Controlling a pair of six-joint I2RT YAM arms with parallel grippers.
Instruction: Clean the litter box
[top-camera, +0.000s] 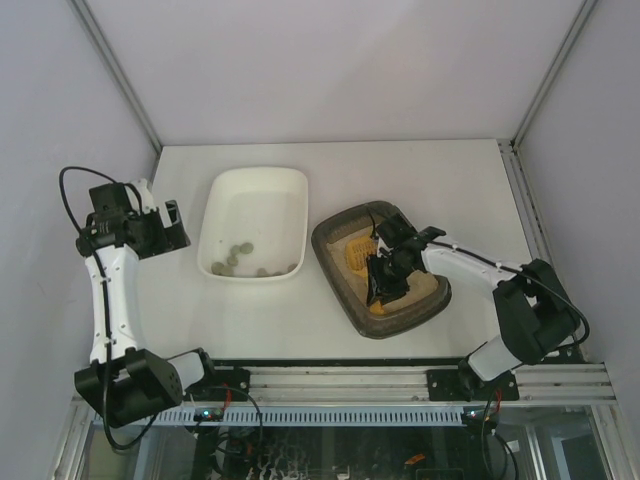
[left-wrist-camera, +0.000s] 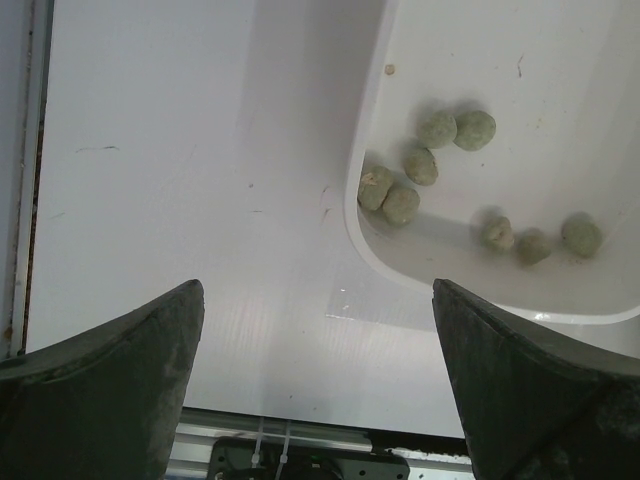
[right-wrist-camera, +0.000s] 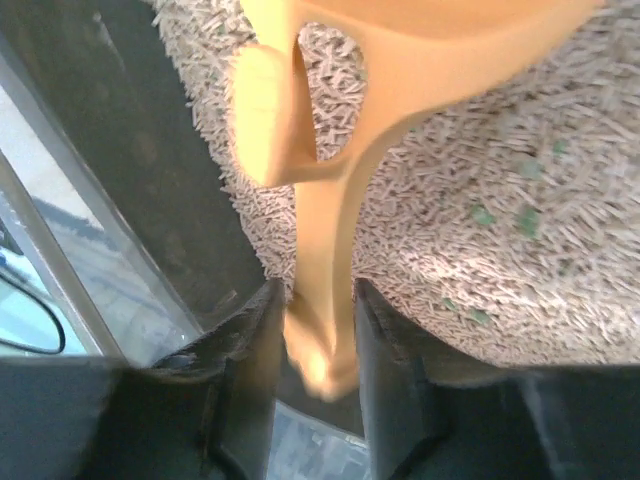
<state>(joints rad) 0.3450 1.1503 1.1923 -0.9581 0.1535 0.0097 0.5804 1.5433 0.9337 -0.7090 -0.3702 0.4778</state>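
Observation:
The dark grey-brown litter box (top-camera: 341, 224) lies right of centre, with beige litter (right-wrist-camera: 480, 250) inside. My right gripper (top-camera: 386, 280) reaches into it and is opening around the handle of an orange scoop (top-camera: 359, 250). In the right wrist view the handle (right-wrist-camera: 330, 240) sits loosely between my fingers (right-wrist-camera: 250, 350), with the scoop head over the litter and the gripper (right-wrist-camera: 318, 300) near the box's dark wall (right-wrist-camera: 120, 170). My left gripper (top-camera: 176, 226) is open and empty, just left of the white tub.
A white tub (top-camera: 256, 176) stands left of the litter box and holds several grey-green clumps (top-camera: 235, 260). Its rim (left-wrist-camera: 375, 235) and the clumps (left-wrist-camera: 420, 165) also show in the left wrist view, beyond my open left gripper (left-wrist-camera: 315, 295). Walls enclose the table.

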